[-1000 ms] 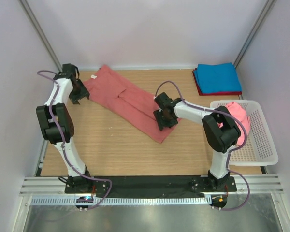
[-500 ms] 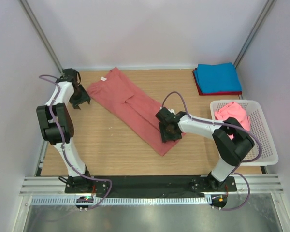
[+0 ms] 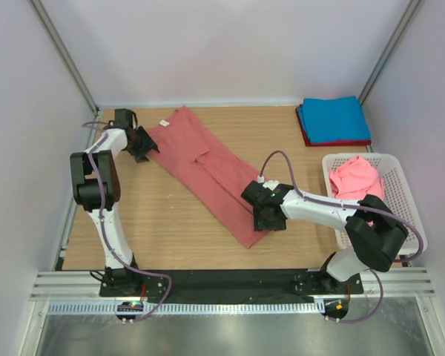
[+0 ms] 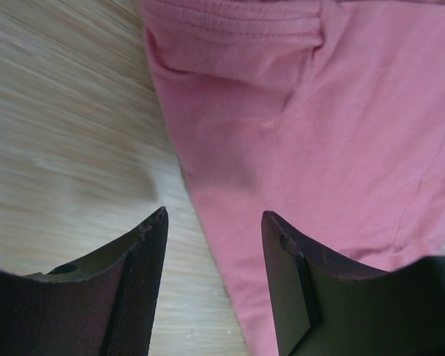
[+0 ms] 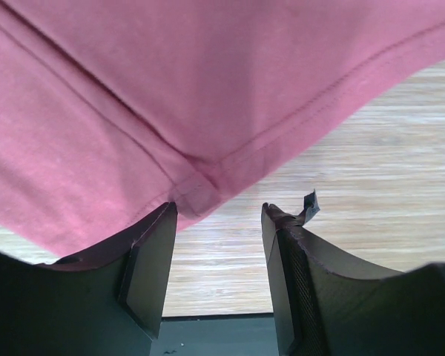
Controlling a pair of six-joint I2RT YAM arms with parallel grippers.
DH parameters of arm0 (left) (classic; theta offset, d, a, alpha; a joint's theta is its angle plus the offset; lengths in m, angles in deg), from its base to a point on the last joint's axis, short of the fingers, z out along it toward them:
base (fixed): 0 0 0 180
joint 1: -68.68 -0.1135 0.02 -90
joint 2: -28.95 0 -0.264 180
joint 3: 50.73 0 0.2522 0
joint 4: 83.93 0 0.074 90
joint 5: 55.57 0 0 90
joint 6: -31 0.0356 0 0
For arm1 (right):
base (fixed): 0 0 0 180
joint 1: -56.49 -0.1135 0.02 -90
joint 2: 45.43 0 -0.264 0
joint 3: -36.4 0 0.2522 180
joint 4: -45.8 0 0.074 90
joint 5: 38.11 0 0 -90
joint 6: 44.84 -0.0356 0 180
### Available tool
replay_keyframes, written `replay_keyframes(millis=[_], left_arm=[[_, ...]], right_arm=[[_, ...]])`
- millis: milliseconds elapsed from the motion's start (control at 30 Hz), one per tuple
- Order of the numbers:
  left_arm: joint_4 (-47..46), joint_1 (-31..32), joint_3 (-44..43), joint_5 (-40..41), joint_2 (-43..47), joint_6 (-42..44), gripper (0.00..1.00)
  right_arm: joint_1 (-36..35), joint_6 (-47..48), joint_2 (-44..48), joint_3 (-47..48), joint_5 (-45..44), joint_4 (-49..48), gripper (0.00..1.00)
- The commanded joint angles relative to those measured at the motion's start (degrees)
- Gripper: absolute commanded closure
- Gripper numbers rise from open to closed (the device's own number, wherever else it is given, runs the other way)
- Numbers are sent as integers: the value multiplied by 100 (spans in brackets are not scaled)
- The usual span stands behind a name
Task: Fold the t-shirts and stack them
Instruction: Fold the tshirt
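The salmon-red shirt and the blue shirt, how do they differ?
The salmon-red shirt lies as a long diagonal strip mid-table; the blue shirt is folded square at the far right corner. The blue shirt tops a dark red shirt; the salmon-red shirt lies on the table. Both lie flat.

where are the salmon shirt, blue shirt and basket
salmon shirt (image 3: 208, 167), top view, middle of the cloth
blue shirt (image 3: 332, 119), top view, centre of top fold
basket (image 3: 399, 194), top view, bare mesh floor
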Motion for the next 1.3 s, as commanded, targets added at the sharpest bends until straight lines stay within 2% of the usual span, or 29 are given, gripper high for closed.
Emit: replay_keyframes(millis=[0, 100, 200, 300, 333, 433, 600, 633, 733, 767, 800, 900, 1000, 1067, 1100, 1133, 1267], left_arm=[[-137, 93, -283, -4, -285, -388, 46], [65, 163, -423, 331, -391, -344, 46], [329, 154, -740, 542, -637, -344, 52], [417, 154, -1091, 648, -944, -353, 70], [478, 154, -1231, 675, -1041, -344, 82], [732, 163, -1908, 798, -1445, -256, 100], [979, 119, -3094, 1104, -2078, -37, 100], [1128, 102, -3592, 1123, -2357, 16, 100], [1173, -21, -4402, 694, -2737, 8, 100], [1182, -48, -4545, 501, -2895, 8, 98], [1234, -74, -4659, 299, -2905, 42, 85], [1270, -65, -4232, 297, -2353, 148, 56], [1304, -74, -2994, 551, -1177, 262, 51], [1410, -57, -1986, 744, -579, 271, 49], [1532, -39, -1606, 789, 77, 271, 48], [1568, -4, -1280, 859, 379, 271, 48], [1744, 408, 363, 1010, 1917, 123, 46]], right_arm=[[-20, -186, 26, 242, -371, 213, 44], [-38, -63, -27, 444, -494, 274, 44], [-29, 60, -185, 646, -442, 292, 44], [-29, 175, -282, 831, -415, 292, 44], [-29, 192, -291, 962, -433, 318, 44], [-29, 289, -361, 1366, -442, 484, 43], [-11, 403, -501, 1886, -503, 774, 43], [-20, 429, -536, 2017, -521, 801, 43], [-3, 596, -607, 2132, -424, 828, 43], [15, 649, -607, 2141, -381, 819, 43], [93, 806, -581, 2115, -197, 758, 43], [356, 1123, -467, 2071, 23, 688, 42], [778, 1580, -212, 2027, 612, 635, 42], [1436, 1887, -107, 2009, 1305, 556, 41], [1665, 1976, -124, 2035, 1603, 573, 41], [2059, 2090, -185, 2062, 2041, 547, 41], [2642, 2661, -702, 2395, 2606, 740, 43]])
